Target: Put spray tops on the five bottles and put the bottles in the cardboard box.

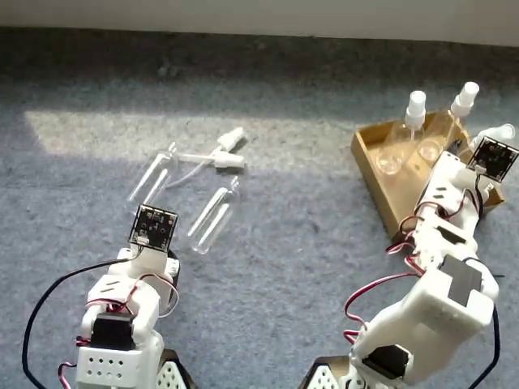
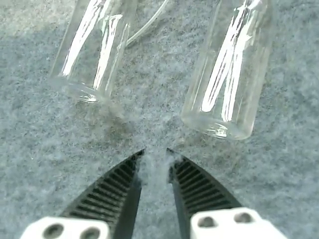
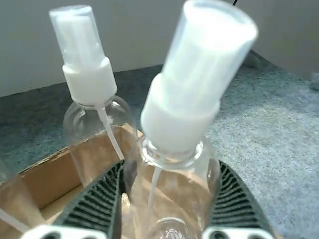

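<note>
High view: two capped bottles stand in the box, my right end effector clasps a third bottle; two bare bottles and tops lie by my empty, slightly parted left end effector.

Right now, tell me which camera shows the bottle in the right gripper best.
Right wrist view: the capped bottle is close up, clamped in the right gripper. High view catches just its white cap; left wrist view faces other bottles.

Left arm, right arm: white shells, black servos | cables: red, black, white, behind each pincer | fingers: black, ribbed, tapered | base behind fingers: white, screw holes
</note>
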Controlling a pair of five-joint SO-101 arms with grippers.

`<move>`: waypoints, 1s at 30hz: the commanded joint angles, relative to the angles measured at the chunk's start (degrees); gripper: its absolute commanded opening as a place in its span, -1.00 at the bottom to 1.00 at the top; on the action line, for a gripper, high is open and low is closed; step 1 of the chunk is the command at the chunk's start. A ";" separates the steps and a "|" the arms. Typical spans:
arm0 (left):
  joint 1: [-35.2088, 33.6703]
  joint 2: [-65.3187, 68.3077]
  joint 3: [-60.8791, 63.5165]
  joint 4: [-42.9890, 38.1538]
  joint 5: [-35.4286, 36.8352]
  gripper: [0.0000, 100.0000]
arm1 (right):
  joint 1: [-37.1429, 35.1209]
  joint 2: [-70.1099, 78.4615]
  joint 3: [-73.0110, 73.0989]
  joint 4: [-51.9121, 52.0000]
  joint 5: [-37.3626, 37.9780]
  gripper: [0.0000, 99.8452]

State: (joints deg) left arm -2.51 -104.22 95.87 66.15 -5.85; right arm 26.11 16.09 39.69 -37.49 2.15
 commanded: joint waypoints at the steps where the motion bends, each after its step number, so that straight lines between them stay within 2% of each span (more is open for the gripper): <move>1: 0.04 -0.66 1.10 -1.23 0.44 -0.94 | 0.31 0.48 -4.97 -1.71 0.00 -0.77; 7: 0.04 -0.66 1.10 -1.23 0.44 -0.94 | 0.31 2.15 -6.20 -1.71 0.00 -0.75; 12: 0.04 -0.66 1.10 -1.23 0.44 -0.94 | -0.22 2.15 -5.93 -1.71 0.00 -0.61; 22: 0.04 -0.66 1.10 -1.32 0.35 -0.94 | -0.31 1.98 -6.11 -1.71 0.26 -0.60; 26: 0.04 -0.66 1.10 -1.32 0.35 -0.94 | -1.19 1.98 -5.76 -1.71 4.57 -0.60; 30: 0.04 -0.66 1.10 -1.32 0.35 -0.94 | -1.45 1.98 -5.76 -1.71 5.45 -0.60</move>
State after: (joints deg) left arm -2.51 -104.22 95.87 65.98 -5.85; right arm 26.02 19.52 36.62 -37.49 6.37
